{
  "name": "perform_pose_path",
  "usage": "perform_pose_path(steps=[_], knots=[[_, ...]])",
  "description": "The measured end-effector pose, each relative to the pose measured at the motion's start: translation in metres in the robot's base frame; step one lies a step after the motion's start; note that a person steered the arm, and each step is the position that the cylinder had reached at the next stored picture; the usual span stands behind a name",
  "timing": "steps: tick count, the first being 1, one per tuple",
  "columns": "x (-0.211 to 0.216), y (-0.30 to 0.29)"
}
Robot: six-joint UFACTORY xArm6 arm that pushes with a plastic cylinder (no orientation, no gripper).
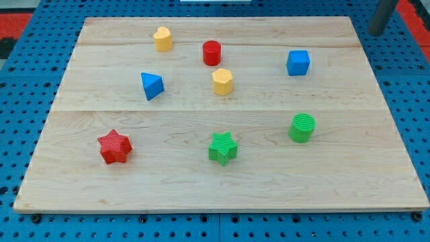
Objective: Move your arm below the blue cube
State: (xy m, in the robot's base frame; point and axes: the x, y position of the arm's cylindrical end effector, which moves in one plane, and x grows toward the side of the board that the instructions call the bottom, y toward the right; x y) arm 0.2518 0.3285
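Observation:
The blue cube (298,62) sits on the wooden board (349,168) toward the view's upper right. My rod enters at the view's top right corner, and my tip (376,33) is just off the board's upper right edge, up and to the right of the blue cube, well apart from it. It touches no block.
A red cylinder (211,52), a yellow block (162,38) and a yellow hexagonal block (222,81) lie at upper centre. A blue triangular block (152,85) is left of them. A red star (113,146), green star (222,148) and green cylinder (302,128) lie lower down.

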Motion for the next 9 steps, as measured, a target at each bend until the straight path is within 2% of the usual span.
perform_pose_path(steps=[1, 5, 6, 7, 8, 9], knots=[[0.021, 0.000], [0.028, 0.002], [0.084, -0.022], [0.109, -0.102], [0.119, -0.162], [0.108, -0.194]])
